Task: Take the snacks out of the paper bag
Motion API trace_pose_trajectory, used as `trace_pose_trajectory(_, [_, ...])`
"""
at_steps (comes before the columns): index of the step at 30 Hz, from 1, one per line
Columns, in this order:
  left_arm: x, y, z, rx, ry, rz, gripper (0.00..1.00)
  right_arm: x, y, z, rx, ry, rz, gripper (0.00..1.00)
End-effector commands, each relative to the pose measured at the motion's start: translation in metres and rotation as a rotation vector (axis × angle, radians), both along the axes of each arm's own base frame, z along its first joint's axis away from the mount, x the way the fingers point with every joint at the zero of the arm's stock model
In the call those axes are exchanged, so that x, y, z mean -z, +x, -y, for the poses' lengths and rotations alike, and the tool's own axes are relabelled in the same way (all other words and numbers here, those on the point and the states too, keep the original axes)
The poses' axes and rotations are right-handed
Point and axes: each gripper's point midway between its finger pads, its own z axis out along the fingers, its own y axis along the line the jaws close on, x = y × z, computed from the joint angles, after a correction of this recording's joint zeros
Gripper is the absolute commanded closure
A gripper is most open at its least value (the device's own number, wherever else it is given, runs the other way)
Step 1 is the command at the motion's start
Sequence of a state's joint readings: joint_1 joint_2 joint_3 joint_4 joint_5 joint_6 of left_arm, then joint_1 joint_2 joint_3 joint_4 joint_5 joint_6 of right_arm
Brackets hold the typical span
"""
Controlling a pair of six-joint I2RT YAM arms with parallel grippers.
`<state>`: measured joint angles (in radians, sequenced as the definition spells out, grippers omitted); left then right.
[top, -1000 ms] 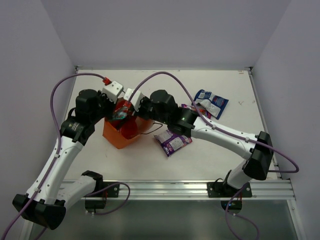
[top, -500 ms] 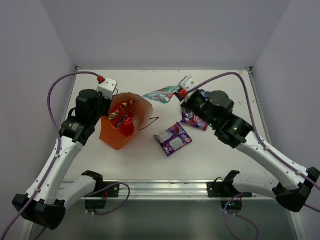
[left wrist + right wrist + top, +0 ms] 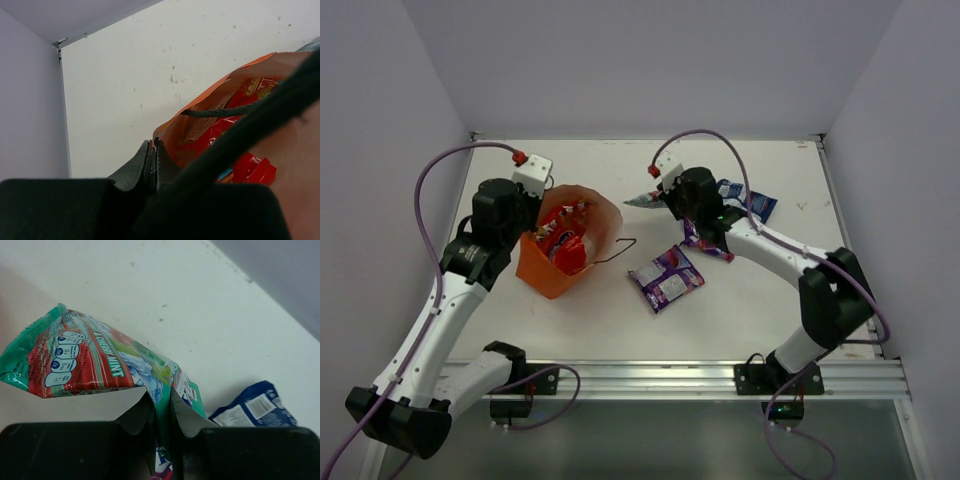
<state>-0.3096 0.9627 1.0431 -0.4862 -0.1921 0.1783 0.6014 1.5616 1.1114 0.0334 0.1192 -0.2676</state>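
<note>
Far centre: right gripper (image 3: 160, 407) pinched tight on green packet (image 3: 85, 365) corner.
Left side: left gripper (image 3: 152, 160) fully closed on paper bag (image 3: 545, 272) rim.
Inside bag: red packets (image 3: 565, 248).
Right of bag: purple packet (image 3: 665, 278) near; blue packet (image 3: 756, 204) far right.

Bright even overhead light, white table (image 3: 740, 320) slightly washed out, soft weak shadows, no glare; wrist views blur up close, left gripper (image 3: 153, 150) dark and out of focus.
</note>
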Motion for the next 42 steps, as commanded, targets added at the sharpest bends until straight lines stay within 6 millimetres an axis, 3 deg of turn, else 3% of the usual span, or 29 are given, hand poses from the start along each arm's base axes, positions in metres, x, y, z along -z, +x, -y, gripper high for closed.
trace_pose_trajectory(1, [-0.060, 0.009, 0.004, 0.018, -0.051, 0.228, 1.00, -0.032, 0.034, -0.038, -0.040, 0.152, 0.125, 0.91])
trace_pose_trajectory(4, [-0.058, 0.008, 0.007, 0.037, -0.051, 0.219, 1.00, 0.000, 0.031, -0.054, -0.084, 0.157, 0.044, 0.66])
trace_pose_trajectory(5, [-0.057, 0.008, 0.007, 0.040, -0.052, 0.219, 1.00, 0.008, 0.026, -0.056, -0.099, 0.150, 0.016, 0.43])
trace_pose_trajectory(8, [-0.058, 0.007, 0.010, 0.056, -0.056, 0.222, 1.00, 0.014, -0.006, -0.070, -0.205, 0.130, -0.055, 0.29])
trace_pose_trajectory(10, [-0.058, 0.007, 0.014, 0.081, -0.059, 0.219, 1.00, 0.005, -0.026, -0.074, -0.269, 0.138, -0.096, 0.26])
trace_pose_trajectory(13, [-0.057, 0.005, 0.019, 0.115, -0.057, 0.213, 1.00, -0.034, -0.057, -0.071, -0.363, 0.173, -0.097, 0.23])
trace_pose_trajectory(17, [-0.055, 0.004, 0.020, 0.129, -0.043, 0.207, 1.00, -0.102, -0.099, -0.064, -0.498, 0.209, -0.051, 0.22])
trace_pose_trajectory(21, [-0.053, 0.000, 0.028, 0.186, -0.040, 0.210, 1.00, -0.157, -0.132, -0.073, -0.643, 0.213, 0.068, 0.22])
trace_pose_trajectory(23, [-0.053, -0.003, 0.036, 0.242, -0.049, 0.217, 1.00, -0.173, -0.147, -0.085, -0.718, 0.177, 0.133, 0.22])
trace_pose_trajectory(26, [-0.056, -0.007, 0.045, 0.304, -0.048, 0.228, 1.00, -0.174, -0.163, -0.110, -0.825, 0.143, 0.137, 0.23])
trace_pose_trajectory(27, [-0.056, -0.007, 0.047, 0.320, -0.040, 0.230, 1.00, -0.160, -0.162, -0.122, -0.846, 0.121, 0.105, 0.23])
trace_pose_trajectory(29, [-0.059, -0.009, 0.052, 0.354, -0.041, 0.236, 1.00, -0.155, -0.169, -0.140, -0.892, 0.098, 0.103, 0.25])
trace_pose_trajectory(30, [-0.059, -0.009, 0.054, 0.366, -0.037, 0.236, 1.00, -0.139, -0.167, -0.152, -0.903, 0.078, 0.074, 0.26])
trace_pose_trajectory(33, [-0.059, -0.011, 0.057, 0.387, -0.039, 0.235, 1.00, -0.122, -0.172, -0.171, -0.939, 0.032, 0.062, 0.30])
trace_pose_trajectory(34, [-0.059, -0.011, 0.056, 0.385, -0.039, 0.232, 1.00, -0.105, -0.170, -0.178, -0.940, 0.006, 0.032, 0.31])
trace_pose_trajectory(38, [-0.059, -0.011, 0.055, 0.378, -0.035, 0.234, 1.00, -0.056, -0.174, -0.191, -0.943, -0.055, -0.034, 0.35])
trace_pose_trajectory(42, [-0.057, -0.012, 0.055, 0.379, -0.044, 0.228, 1.00, -0.023, -0.180, -0.195, -0.937, -0.106, -0.044, 0.39])
